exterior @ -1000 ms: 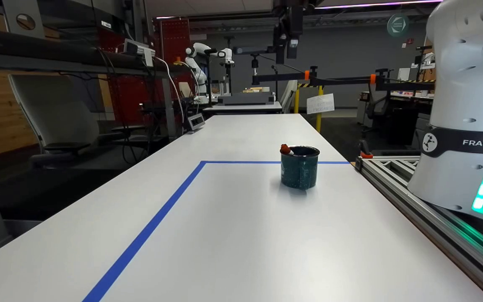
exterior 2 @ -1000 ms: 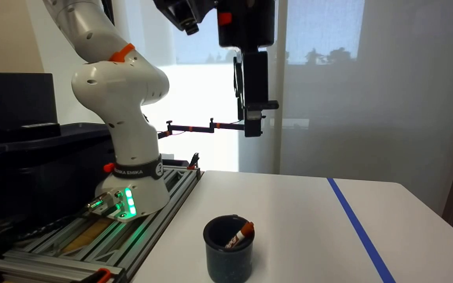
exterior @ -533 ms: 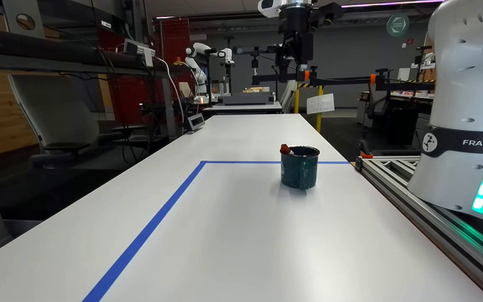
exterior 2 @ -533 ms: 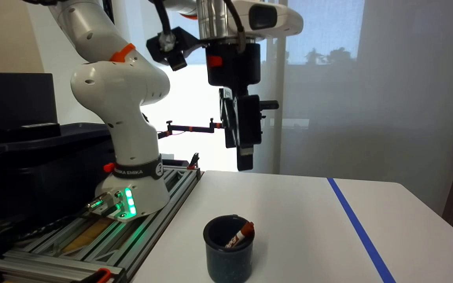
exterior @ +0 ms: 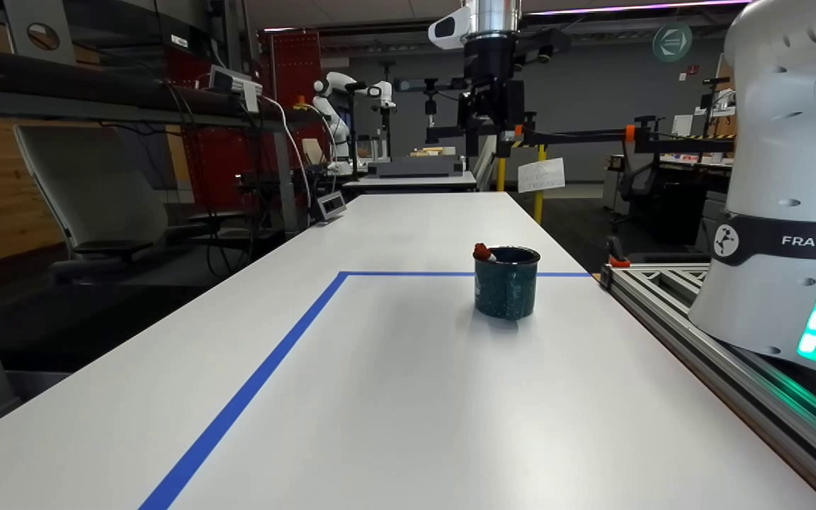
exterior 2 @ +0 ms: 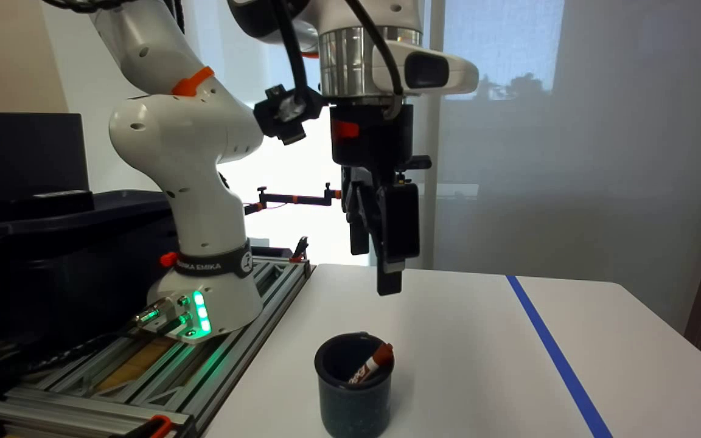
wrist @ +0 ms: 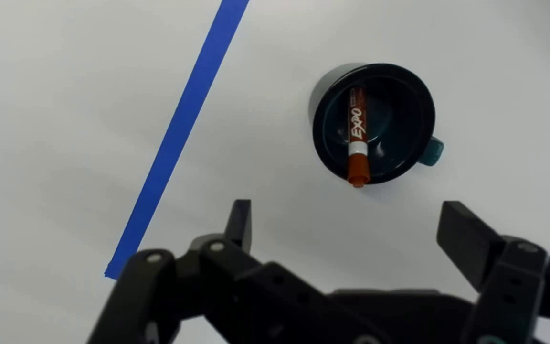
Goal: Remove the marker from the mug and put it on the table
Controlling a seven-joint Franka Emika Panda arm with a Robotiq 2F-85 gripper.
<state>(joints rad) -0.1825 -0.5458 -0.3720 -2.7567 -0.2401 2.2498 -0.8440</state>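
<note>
The dark teal-blue mug (exterior: 506, 294) stands upright on the white table (exterior: 380, 397); it also shows in an exterior view (exterior 2: 355, 406) and in the wrist view (wrist: 401, 129). The marker, red-brown with a white band, leans inside the mug, its capped end resting at the rim and sticking out slightly (exterior: 482, 252) (exterior 2: 373, 363) (wrist: 358, 126). Its lower end is inside the mug. My gripper (wrist: 346, 210) is open and empty, pointing down above the table. It hangs well above the mug in both exterior views (exterior: 488, 149) (exterior 2: 375, 272). In the wrist view the mug lies ahead of the fingertips.
Blue tape (exterior: 266, 375) marks the table. The robot base (exterior 2: 210, 304) stands on a metal-railed bench (exterior: 698, 340) along one table edge. A small grey device (exterior: 331, 205) sits at the far table edge in an exterior view.
My gripper has come down toward the table and turned somewhat, its two fingers now showing more apart in both exterior views. The mug and marker have not moved.
</note>
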